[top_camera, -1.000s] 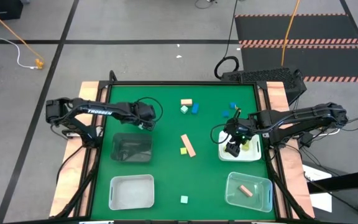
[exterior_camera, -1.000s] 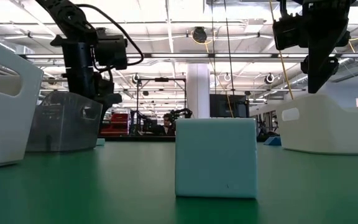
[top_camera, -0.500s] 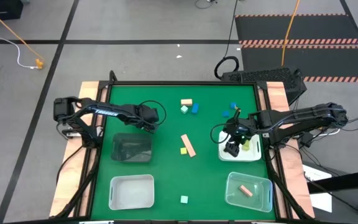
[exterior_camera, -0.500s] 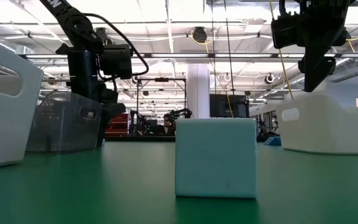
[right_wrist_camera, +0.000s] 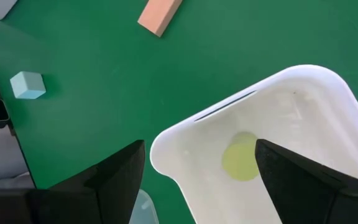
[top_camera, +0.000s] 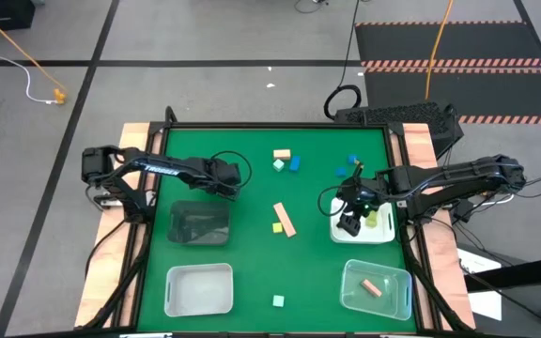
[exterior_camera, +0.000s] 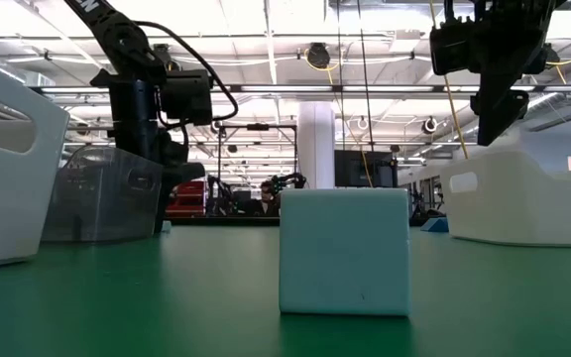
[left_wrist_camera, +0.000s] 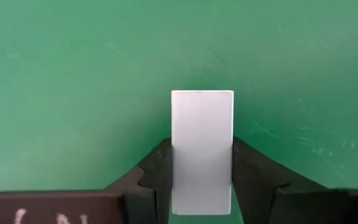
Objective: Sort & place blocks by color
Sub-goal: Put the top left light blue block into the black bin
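Green felt-covered table [top_camera: 252, 272]: four bins stand on it. A dark translucent bin [top_camera: 198, 223] sits on the left, with a white rectangular bin [top_camera: 198, 289] nearer the front edge; a white tray [top_camera: 383, 232] sits on the right, with a clear plastic bin [top_camera: 376, 287] in front of it.

Left gripper [left_wrist_camera: 201, 167]: poised over the felt just behind the dark bin, its two dark fingers [left_wrist_camera: 157, 177] clamped on the sides of a pale mint rectangular block [left_wrist_camera: 202, 149].

Right gripper [top_camera: 350, 223]: hangs above the white tray, jaws spread wide and holding nothing.

Blocks: a yellow-green round piece [right_wrist_camera: 240, 157] lies inside the white tray; a salmon-tan bar [top_camera: 372, 286] lies in the clear bin. Loose on the felt are a long salmon-tan bar [top_camera: 284, 219] touching a yellow-green cube [top_camera: 277, 227] at centre, a cluster of tan, mint and blue blocks [top_camera: 284, 160] toward the far edge, blue pieces [top_camera: 349, 166] near the right arm, and a pale mint cube [top_camera: 278, 300] at the front.
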You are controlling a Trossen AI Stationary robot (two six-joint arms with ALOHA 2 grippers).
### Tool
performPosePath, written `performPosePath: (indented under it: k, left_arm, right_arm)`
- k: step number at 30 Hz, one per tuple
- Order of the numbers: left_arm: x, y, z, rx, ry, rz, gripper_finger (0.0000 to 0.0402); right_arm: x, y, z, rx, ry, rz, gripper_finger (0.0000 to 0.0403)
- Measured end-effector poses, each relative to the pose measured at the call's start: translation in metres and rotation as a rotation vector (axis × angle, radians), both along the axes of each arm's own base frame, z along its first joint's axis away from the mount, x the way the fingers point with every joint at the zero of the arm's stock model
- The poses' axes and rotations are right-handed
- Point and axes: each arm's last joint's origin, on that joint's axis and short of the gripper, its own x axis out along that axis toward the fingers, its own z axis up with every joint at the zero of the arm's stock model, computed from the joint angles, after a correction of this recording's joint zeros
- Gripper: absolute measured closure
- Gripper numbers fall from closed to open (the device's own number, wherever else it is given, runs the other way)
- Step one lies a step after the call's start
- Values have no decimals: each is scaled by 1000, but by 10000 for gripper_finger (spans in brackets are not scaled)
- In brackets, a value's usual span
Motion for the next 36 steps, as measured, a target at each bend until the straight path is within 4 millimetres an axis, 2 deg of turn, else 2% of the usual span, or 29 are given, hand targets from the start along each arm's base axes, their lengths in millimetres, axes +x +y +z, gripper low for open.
performPosePath:
  k: [4,8,16,22,25,30,36]
  left_arm:
    - [0,0,5,9,-37,8,276]
    - [0,1,20,61,-139,32,276]
    - [4,-1,83,176,-569,37,276]
    - [13,-10,128,290,-920,-72,276]
    - [15,-15,144,343,-1047,-132,276]
    - [20,-27,164,357,-1234,-254,276]
    - [23,-38,172,369,-1310,-336,276]
  right_arm:
    - [0,0,0,0,0,3,110]
    - [0,0,0,-9,-3,19,110]
    - [0,0,0,-15,-8,24,110]
    - [1,-2,0,-80,-18,-11,110]
    - [2,-3,1,-104,-32,-25,110]
    - [6,-4,3,-124,-73,-40,110]
    - [12,-4,6,-129,-147,-47,110]
